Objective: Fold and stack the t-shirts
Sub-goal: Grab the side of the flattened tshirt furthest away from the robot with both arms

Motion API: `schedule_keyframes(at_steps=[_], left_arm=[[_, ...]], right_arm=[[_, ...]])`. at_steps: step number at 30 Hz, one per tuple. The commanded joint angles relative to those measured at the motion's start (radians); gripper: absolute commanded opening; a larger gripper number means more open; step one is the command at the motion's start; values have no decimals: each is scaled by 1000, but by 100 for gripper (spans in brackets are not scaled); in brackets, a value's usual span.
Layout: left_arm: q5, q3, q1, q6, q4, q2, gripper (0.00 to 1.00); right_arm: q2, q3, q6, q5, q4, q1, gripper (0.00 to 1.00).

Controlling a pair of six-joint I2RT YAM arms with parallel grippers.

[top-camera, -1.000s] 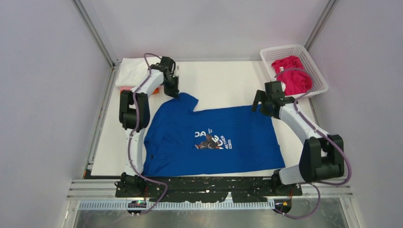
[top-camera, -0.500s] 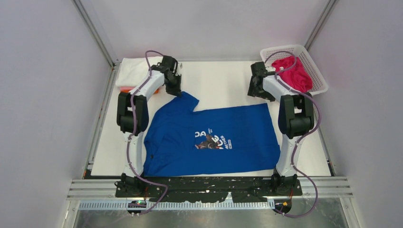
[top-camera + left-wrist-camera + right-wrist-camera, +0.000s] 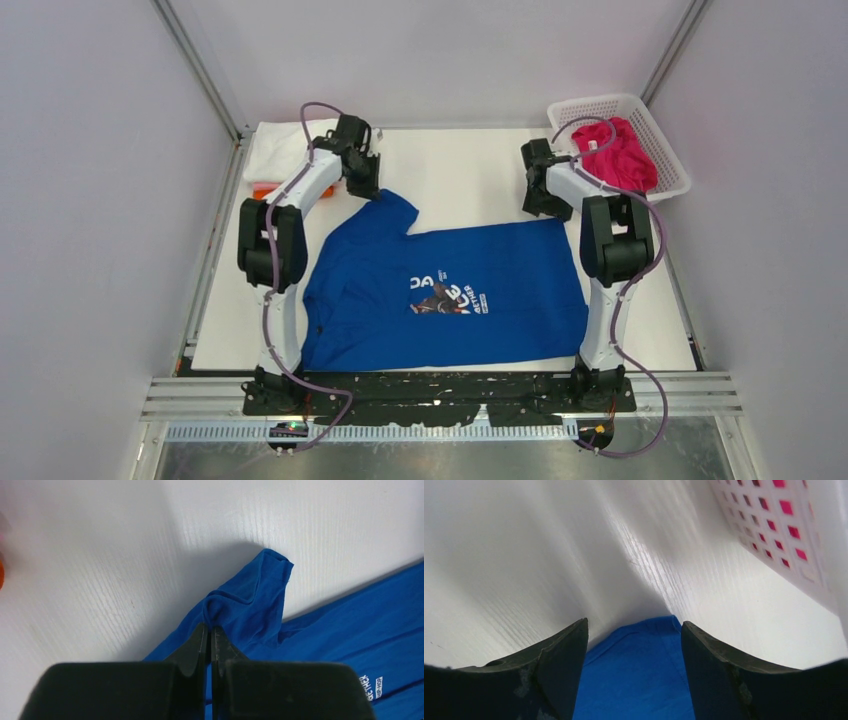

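1. Top external view: A royal blue t-shirt (image 3: 445, 290) lies spread flat, print up, across the middle of the white table (image 3: 470, 165) and reaches toward its 6 o'clock edge. The left gripper (image 3: 365, 190) sits on the sleeve at the shirt's 11 o'clock corner. The right gripper (image 3: 545, 207) stands at the 1 o'clock corner. A folded white t-shirt (image 3: 275, 150) rests at the table's 11 o'clock corner, with a sliver of orange cloth (image 3: 262, 190) showing beneath it. At 1 o'clock, a white lattice basket (image 3: 600, 103) holds a crumpled magenta t-shirt (image 3: 620, 155).

2. Left wrist view: The left gripper (image 3: 210, 630) has its jaws pressed together on a pinch of the blue t-shirt (image 3: 250, 605). The sleeve bunches up at the fingertips, and its cuff points toward 1 o'clock. The body of the shirt and part of its white print run off toward 4 o'clock. Bare table (image 3: 125, 555) fills the rest, and an orange blur touches the 9 o'clock edge.

3. Right wrist view: The right gripper (image 3: 634, 627) has its jaws spread wide and is gripping nothing. A corner of the blue t-shirt (image 3: 639, 680) lies between the two fingers, its tip pointing to 12 o'clock on the table (image 3: 524, 555). Whether the fingers touch the cloth cannot be told. The basket (image 3: 819, 545) crosses the 2 o'clock corner, with magenta showing through its lattice.
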Motion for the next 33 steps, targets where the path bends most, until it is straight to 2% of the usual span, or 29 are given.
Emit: schedule_keyframes(at_steps=[1,5,8,11,15,19,29,31,33], left_arm=[[0,-30,-4,10,52,-87,0],[1,-55,-6,12,62,-115,0],[3,-73,-7,16,73,-133,0],[7,-78,-9,27,78,-141,0],[4,-89,-13,43,82,-152,0],[0,-93,-14,48,89,-163,0],[4,-92,-17,45,92,-171,0],[7,-92,-17,48,92,-175,0],[10,-93,-17,54,92,-182,0]], right_arm=[[-76,-87,32,25,-22,6,72],[-103,-133,37,51,-13,4,67],[-112,-147,40,49,-5,-1,59],[-116,-148,46,34,11,-3,41],[-118,-145,53,14,40,-4,26],[-105,-135,77,-6,46,-5,22],[-145,-223,219,-24,32,-6,24],[-155,-237,231,-29,45,-8,20],[-166,-256,238,-47,78,-8,11]])
